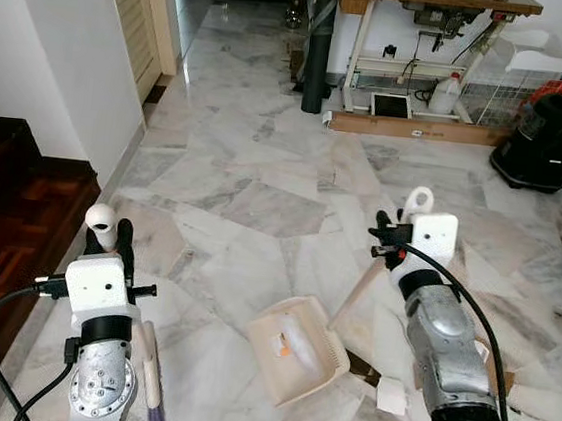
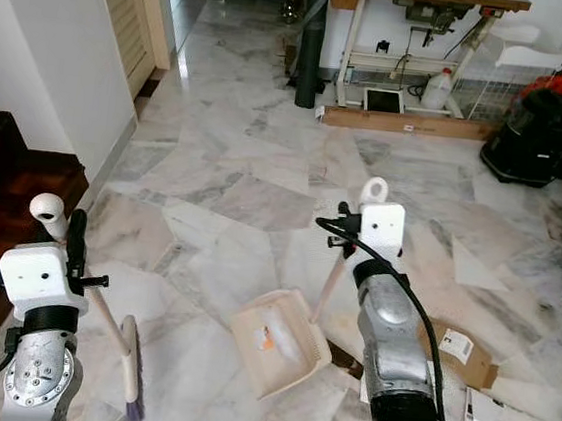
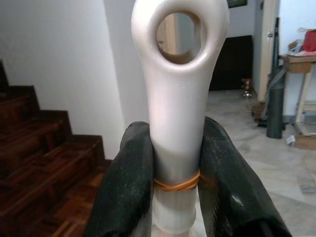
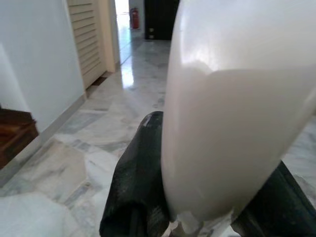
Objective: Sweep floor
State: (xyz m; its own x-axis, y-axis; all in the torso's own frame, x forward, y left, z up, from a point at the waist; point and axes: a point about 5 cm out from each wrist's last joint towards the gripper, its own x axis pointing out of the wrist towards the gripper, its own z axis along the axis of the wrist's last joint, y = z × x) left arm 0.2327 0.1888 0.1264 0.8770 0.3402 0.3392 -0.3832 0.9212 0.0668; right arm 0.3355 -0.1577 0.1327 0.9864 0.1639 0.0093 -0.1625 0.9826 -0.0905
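My left gripper (image 3: 175, 185) clamps the broom (image 2: 108, 328) handle, bristles down on the marble floor (image 1: 265, 169) at my left. The dustpan (image 1: 292, 347) lies on the floor between my arms. My right gripper (image 4: 207, 197) grips its handle.

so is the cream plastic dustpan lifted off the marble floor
No, the cream plastic dustpan rests flat on the marble floor, its handle held by the right gripper.

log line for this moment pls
left gripper shut on broom handle | right gripper shut on dustpan handle | dustpan on floor
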